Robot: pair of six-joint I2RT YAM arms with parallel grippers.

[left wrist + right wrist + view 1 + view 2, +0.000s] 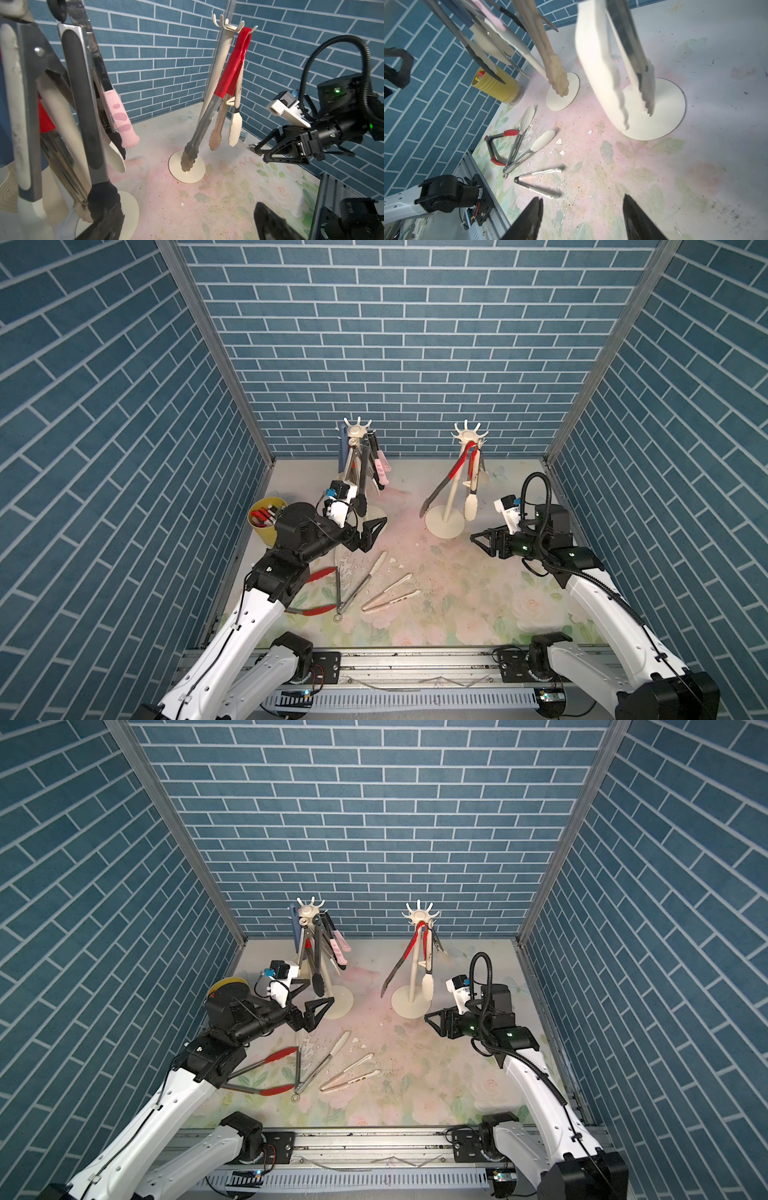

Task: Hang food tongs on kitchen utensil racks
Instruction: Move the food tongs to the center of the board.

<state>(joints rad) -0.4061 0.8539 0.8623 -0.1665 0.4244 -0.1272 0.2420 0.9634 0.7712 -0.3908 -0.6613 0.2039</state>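
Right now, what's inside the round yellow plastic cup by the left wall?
Short red and white markers lean inside the yellow cup. The cup's bottom is hidden by its own wall.

Kitchen utensil racks (451,493): looked like smooth, matt cream plastic.
Lying tongs (516,145): arms were bright polished steel; tips were matt cream and rubbery-looking.
Hanging tongs (232,68): a glossy red sleeve covered dull, scuffed metal.
Pink tongs (122,122): covering was soft-looking and matt.
Worktop (457,593): floral printed sheet, worn, flaked white in patches, gritty.
Yellow cup (500,87): appeared to be ribbed matt plastic.
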